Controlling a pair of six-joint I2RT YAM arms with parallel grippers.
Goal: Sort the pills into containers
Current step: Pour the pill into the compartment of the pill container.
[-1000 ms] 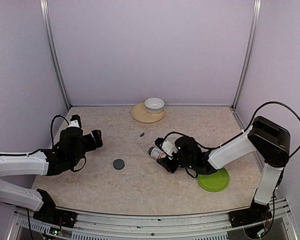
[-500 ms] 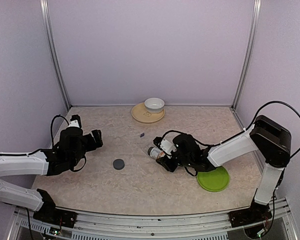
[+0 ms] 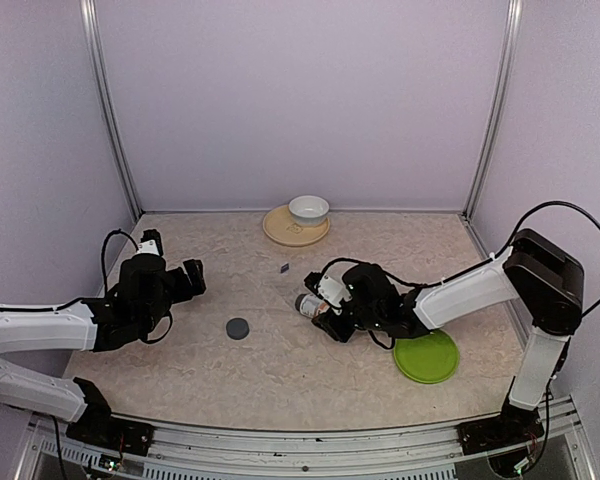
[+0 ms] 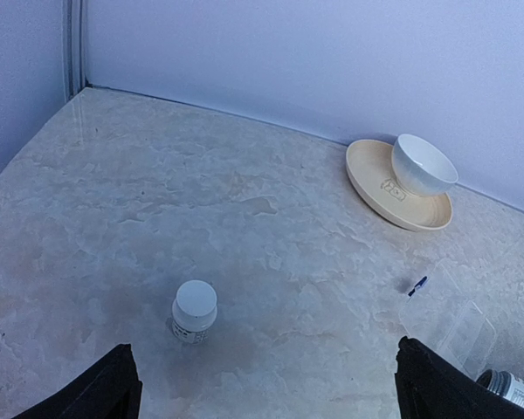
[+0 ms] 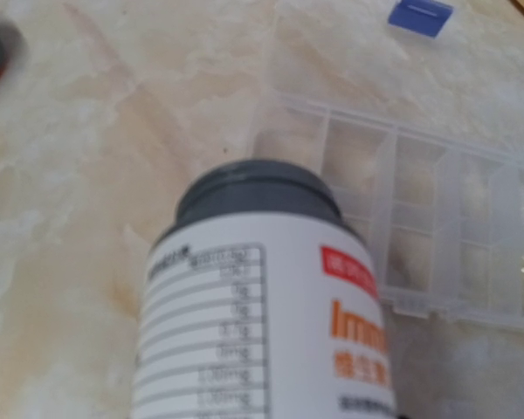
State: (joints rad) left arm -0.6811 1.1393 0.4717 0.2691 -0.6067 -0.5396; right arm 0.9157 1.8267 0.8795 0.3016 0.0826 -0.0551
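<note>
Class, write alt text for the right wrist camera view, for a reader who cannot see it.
A white bottle with a grey top and a printed label fills the foreground, its top end pointing toward a clear pill box lying on the marbled table. A small blue piece lies beyond the box.

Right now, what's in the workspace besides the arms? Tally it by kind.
Bottles: 2, the held bottle and the small bottle
Plates: 2, the tan plate and the green plate
Bowl: 1
Pill box: 1
Grey disc: 1
Blue chip: 1
Total: 8
</note>
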